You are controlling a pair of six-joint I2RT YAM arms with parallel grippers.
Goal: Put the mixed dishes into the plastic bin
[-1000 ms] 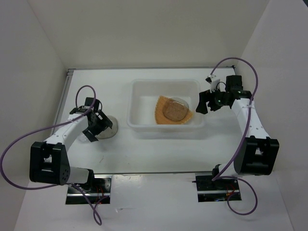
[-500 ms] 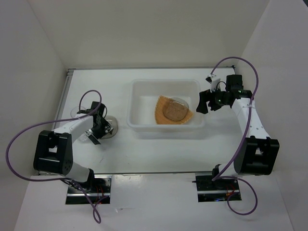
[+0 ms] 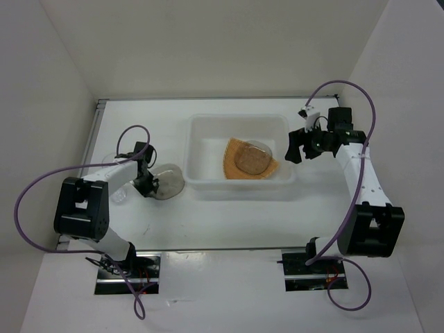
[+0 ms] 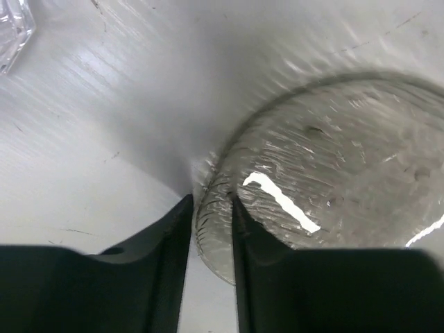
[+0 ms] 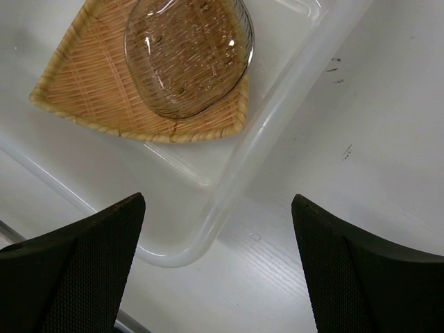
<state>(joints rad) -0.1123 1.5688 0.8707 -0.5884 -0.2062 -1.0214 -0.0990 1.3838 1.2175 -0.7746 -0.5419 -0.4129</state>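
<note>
A clear cup [image 4: 10, 24] stood on the table [image 3: 229, 222] beyond the left gripper [image 4: 210, 222], off to its left, and had not yet been collected. That gripper's fingers [image 4: 166, 250] stood nearly closed and pinched the rim of a pale-grey dish [image 4: 333, 173] between them. The dish was outside the plastic bin [image 3: 239, 119], just beside its left wall. Inside the bin, the woven plate [image 3: 236, 166] carried a second dish [image 3: 253, 158], so two pieces looked done. The right gripper [image 3: 297, 147] hung wide open and empty, with the bin's right rim below its fingertips.
</note>
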